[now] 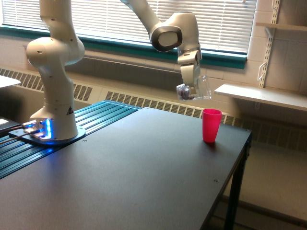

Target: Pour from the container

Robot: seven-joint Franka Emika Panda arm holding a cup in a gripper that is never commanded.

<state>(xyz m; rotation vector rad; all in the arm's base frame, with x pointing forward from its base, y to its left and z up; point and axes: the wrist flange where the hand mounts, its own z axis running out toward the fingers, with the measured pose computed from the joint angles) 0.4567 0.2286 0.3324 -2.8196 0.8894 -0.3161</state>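
Pincer (193, 90) on my arm clamped around clear cup (197, 89), holding it in air above worktop (144, 167). Cup tilted on its side, mouth toward exterior view's right, dark purplish bits gathered at its closed end. I see it hanging above and slightly toward exterior view's left of pink tumbler (211, 125), not touching. Tumbler upright near worktop's far edge. Arm base (53, 115) well apart at exterior view's left, blue light glowing.
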